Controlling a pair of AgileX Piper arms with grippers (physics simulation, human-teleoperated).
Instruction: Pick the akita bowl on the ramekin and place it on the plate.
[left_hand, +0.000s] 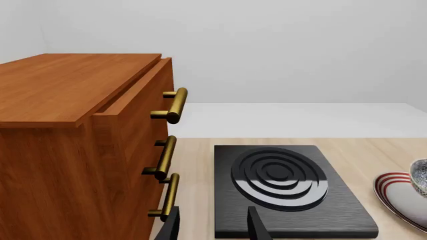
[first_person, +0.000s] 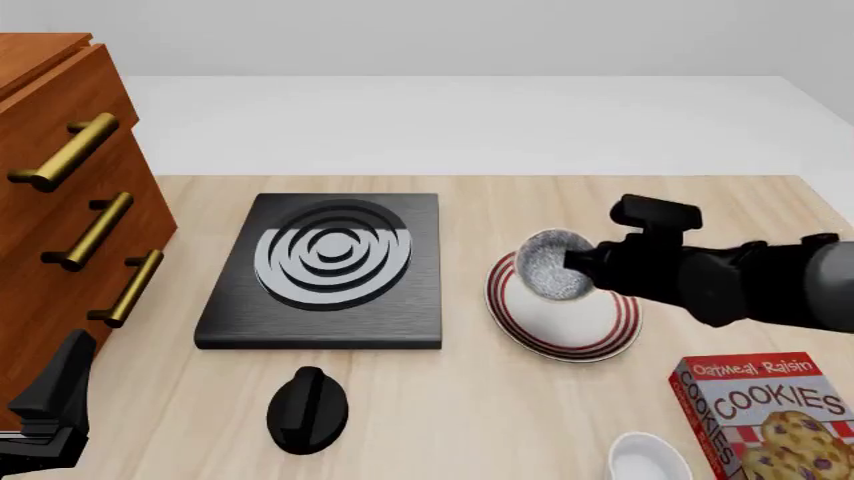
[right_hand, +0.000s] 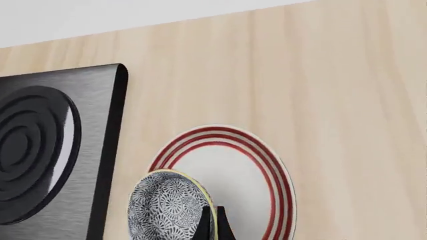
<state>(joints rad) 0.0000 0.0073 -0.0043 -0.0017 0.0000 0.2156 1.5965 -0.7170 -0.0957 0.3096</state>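
**Speckled bowl held over the plate**

The right hand (first_person: 577, 262) reaches in over the table (first_person: 534, 200) with its fingers closed on the rim of the akita bowl (first_person: 553, 266). The bowl hangs tipped on its side, its patterned inside facing away from the hand toward the stove (first_person: 327, 268). In the right wrist view the rim sits pinched between the dark fingertips (right_hand: 222, 227), with the speckled bowl (right_hand: 168, 207) just ahead of them.

Directly below the hand lies the plate (first_person: 607, 335), its red rings showing around the bowl; whether the bowl touches the plate cannot be told. The ramekin (first_person: 647, 460) stands well in front of the hand, near the table's near edge, just beside a box of cookies (first_person: 767, 420).

The left hand (left_hand: 213, 225) hangs low beside the wooden drawer cabinet (left_hand: 73, 140), its two fingers spread apart and holding nothing, pointing toward the stove (left_hand: 280, 185). A black knob (first_person: 308, 408) lies on the table between the two hands, just before the stove.
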